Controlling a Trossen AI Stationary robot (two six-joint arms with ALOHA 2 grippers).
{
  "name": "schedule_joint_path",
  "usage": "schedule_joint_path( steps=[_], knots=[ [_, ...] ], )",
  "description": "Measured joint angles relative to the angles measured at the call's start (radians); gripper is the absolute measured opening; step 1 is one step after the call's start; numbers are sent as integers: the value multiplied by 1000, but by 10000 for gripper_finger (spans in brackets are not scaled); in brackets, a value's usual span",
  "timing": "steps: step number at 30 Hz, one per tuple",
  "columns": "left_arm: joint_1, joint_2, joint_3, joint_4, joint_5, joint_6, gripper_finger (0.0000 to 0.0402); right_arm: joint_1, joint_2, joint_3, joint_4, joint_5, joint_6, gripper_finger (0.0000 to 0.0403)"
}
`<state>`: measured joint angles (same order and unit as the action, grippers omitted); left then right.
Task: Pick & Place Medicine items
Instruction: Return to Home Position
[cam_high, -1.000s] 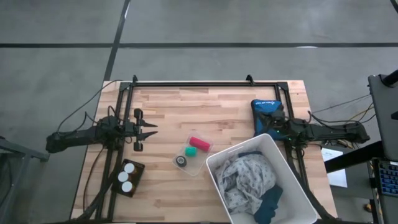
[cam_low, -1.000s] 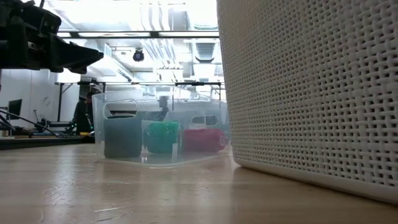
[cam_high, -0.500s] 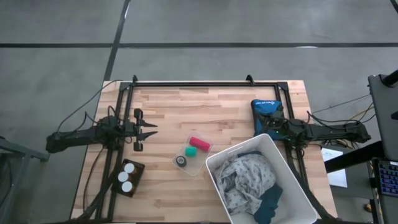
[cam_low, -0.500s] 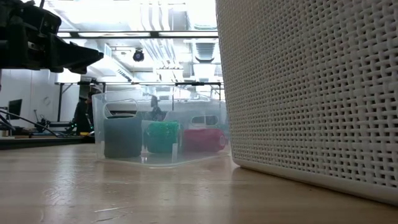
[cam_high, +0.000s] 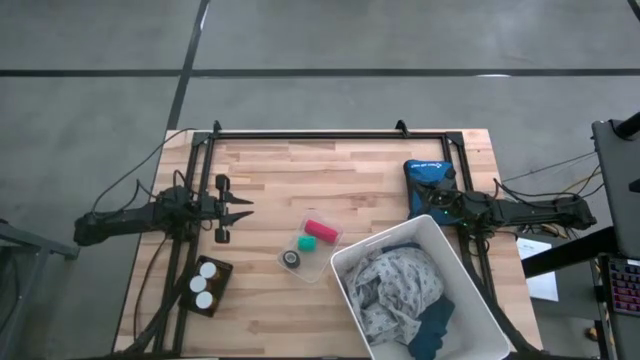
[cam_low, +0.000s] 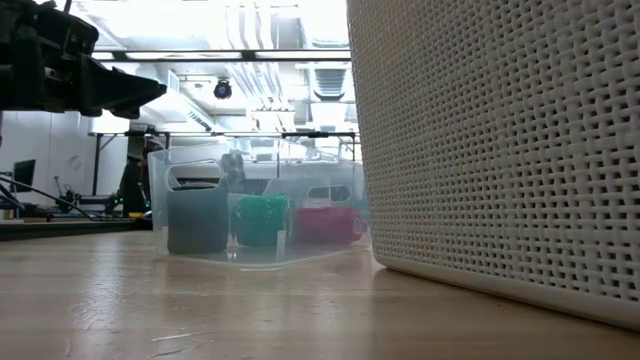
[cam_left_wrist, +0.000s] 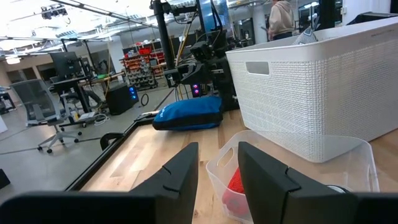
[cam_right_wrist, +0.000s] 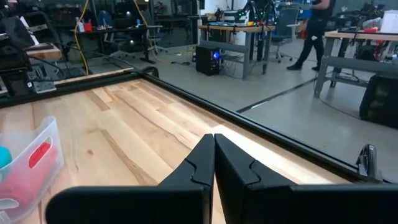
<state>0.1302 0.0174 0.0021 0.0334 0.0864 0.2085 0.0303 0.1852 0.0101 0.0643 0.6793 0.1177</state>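
Wooden tabletop (cam_high: 270, 170), sorting seemingly complete: three pill bottles (cam_high: 199, 284) upright in black bin (cam_high: 225, 272); grey patterned cloth (cam_high: 395, 285) and blue cloth (cam_high: 430, 332) in white basket (cam_low: 500, 150). Left gripper (cam_high: 243, 212) spread, empty; right gripper (cam_right_wrist: 214, 155) pressed together, empty. Only homing left, probably.

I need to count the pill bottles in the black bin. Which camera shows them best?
The high view. Looking straight down, it shows the three pill bottles as white caps in a row inside the black bin at the left of the table. The low view and both wrist views show neither bottles nor bin.
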Motion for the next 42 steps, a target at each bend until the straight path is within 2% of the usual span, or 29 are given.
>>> schedule_joint_path(
  steps=[37, 42],
  knots=[
    [0, 0, 0, 0, 0, 0, 118, 0, 0, 0, 1, 1, 63, 8],
    [0, 0, 0, 0, 0, 0, 118, 0, -1, 0, 3, 1, -25, 8]
  ],
)
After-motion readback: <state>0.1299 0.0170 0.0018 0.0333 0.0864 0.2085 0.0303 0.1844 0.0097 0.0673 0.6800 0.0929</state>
